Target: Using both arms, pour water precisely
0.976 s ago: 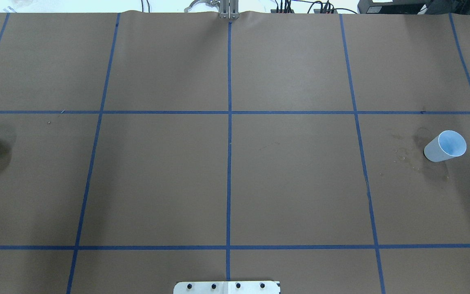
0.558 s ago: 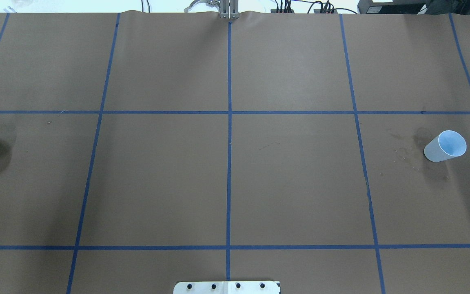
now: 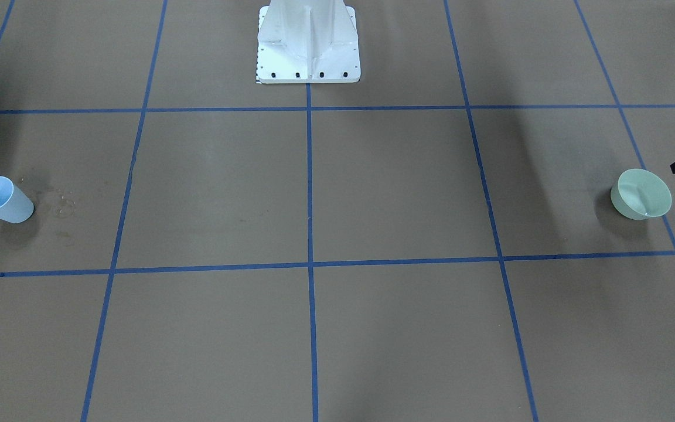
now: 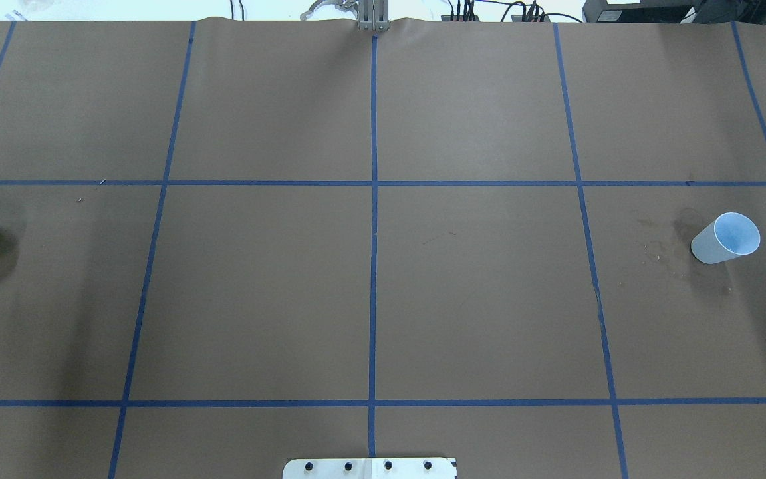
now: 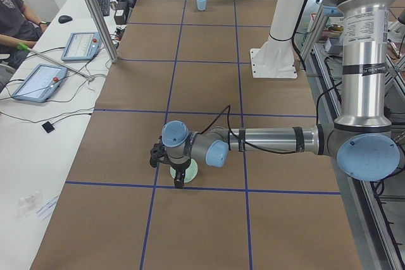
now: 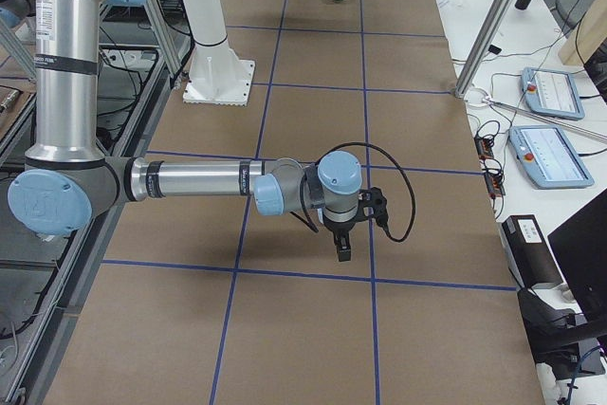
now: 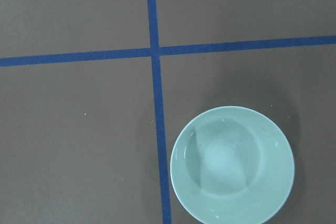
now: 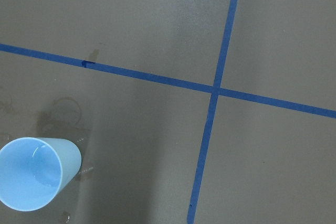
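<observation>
My left claw hangs over the green bowl at the bench's left edge, my right claw by the blue cup at its right edge. I cannot tell either's spread. A skewed pinch could topple the cup.

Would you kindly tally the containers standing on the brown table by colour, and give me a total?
Blue cup: 1
Green bowl: 1
Total: 2

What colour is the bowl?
Pale mint green; the bowl shows best in the left wrist view.
</observation>
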Motion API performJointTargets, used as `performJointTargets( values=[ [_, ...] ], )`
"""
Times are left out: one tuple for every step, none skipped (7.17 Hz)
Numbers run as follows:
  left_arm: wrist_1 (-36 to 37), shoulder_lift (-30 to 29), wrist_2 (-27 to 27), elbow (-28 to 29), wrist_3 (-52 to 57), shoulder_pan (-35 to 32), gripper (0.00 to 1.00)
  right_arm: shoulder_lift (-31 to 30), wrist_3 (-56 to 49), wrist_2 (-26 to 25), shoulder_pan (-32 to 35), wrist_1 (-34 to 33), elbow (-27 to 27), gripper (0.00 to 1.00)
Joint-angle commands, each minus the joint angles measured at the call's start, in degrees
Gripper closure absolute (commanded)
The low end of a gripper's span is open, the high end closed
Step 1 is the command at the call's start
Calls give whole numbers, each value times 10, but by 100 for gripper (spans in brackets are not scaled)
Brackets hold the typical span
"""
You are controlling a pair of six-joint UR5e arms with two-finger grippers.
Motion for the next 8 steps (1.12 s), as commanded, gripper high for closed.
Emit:
performJointTargets(
  values=[
    [-22, -34, 0, 63, -2, 28, 1, 0, 1, 0, -5, 0, 1, 1],
    [-27, -37, 0, 72, -2, 42, 2, 0, 1, 1, -8, 0, 1, 1],
    [-29, -45, 0, 86, -2, 46, 6, 3, 5, 1, -10, 0, 1, 1],
    [-30, -58, -1, 105, -2, 52, 10, 6, 27, 0, -17, 1, 2, 1],
    [-30, -60, -2, 106, -1, 51, 41, 6, 32, 0, -20, 1, 5, 1],
    [-29, -60, -2, 108, 2, 52, 88, 6, 32, 0, -21, 1, 5, 1],
    [-29, -60, -2, 108, 3, 52, 100, 6, 32, 0, -21, 1, 5, 1],
    [-30, -60, -2, 107, 2, 52, 100, 7, 32, 0, -21, 1, 5, 1]
  ],
)
